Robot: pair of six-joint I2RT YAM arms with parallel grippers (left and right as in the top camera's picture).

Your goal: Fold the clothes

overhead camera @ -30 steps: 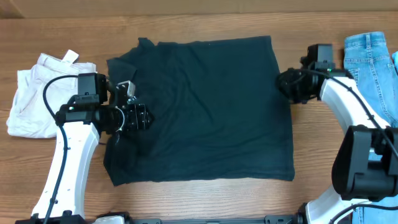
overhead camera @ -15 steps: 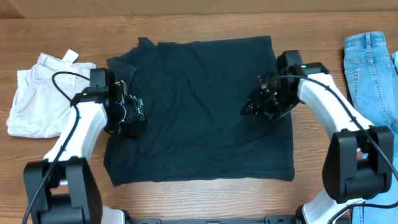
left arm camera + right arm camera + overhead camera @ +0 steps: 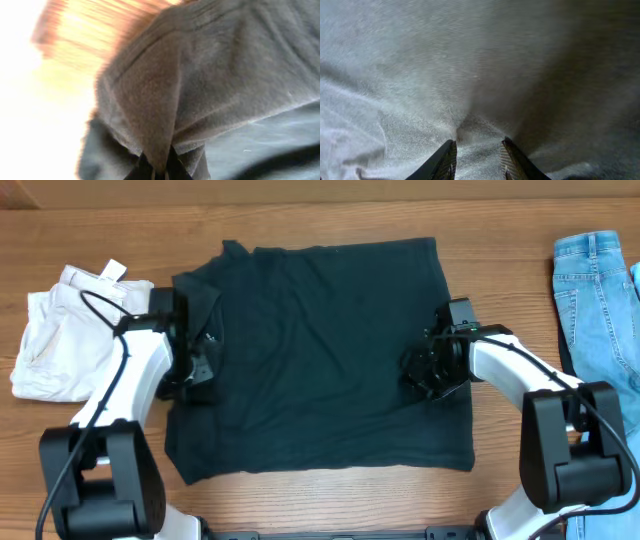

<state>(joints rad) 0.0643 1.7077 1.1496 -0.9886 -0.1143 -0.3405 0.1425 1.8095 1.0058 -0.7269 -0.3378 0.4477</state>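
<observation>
The clothes, a very dark T-shirt (image 3: 320, 350), lie spread flat on the wooden table with the plain side up. My left gripper (image 3: 200, 368) sits on the shirt's left edge below the sleeve. In the left wrist view it (image 3: 160, 173) is shut on a raised fold of the dark cloth (image 3: 225, 75). My right gripper (image 3: 420, 375) rests on the shirt's right part, just inside the right edge. In the right wrist view its jaws (image 3: 477, 155) stand apart, pressed down on the cloth (image 3: 470, 65), with a small pucker rising between the tips.
Folded beige shorts (image 3: 60, 340) lie to the left of the shirt, close to my left arm. Light blue jeans (image 3: 595, 290) lie at the far right edge. Bare wood of the table (image 3: 320, 495) shows in front of the shirt.
Both arms have come down onto the shirt. The left gripper closed on a fold at the left edge. The right gripper moved from beside the right edge onto the cloth.
</observation>
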